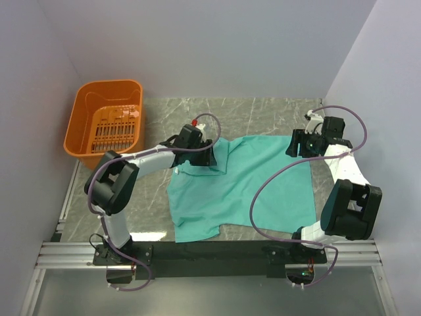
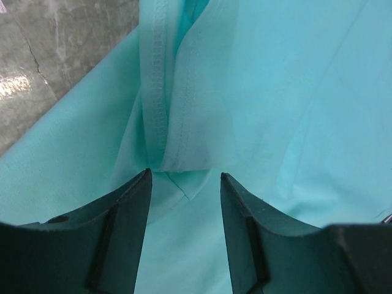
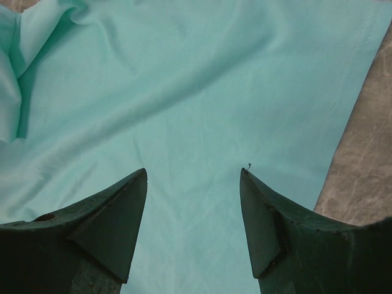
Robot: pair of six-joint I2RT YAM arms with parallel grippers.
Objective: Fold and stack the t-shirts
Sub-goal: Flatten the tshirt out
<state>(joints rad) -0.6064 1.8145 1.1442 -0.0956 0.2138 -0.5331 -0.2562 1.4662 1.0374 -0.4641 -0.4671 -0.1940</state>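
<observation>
A teal-green t-shirt (image 1: pixel 243 184) lies spread on the marble table (image 1: pixel 263 112), rumpled at its left and lower edges. My left gripper (image 1: pixel 209 158) hovers over the shirt's upper left part, open. In the left wrist view its gripper (image 2: pixel 185 173) stands just short of a folded-over stitched hem (image 2: pixel 160 92), with creased fabric under the gap. Over the shirt's upper right corner my right gripper (image 1: pixel 294 143) is open too. Seen from the right wrist, that gripper (image 3: pixel 193 171) spreads above smooth cloth (image 3: pixel 202 92), holding nothing.
An orange plastic basket (image 1: pixel 108 125) sits at the back left, on the table's corner. White walls close in both sides and the back. Bare marble shows left of the shirt (image 2: pixel 37 67) and beside its right edge (image 3: pixel 367 159).
</observation>
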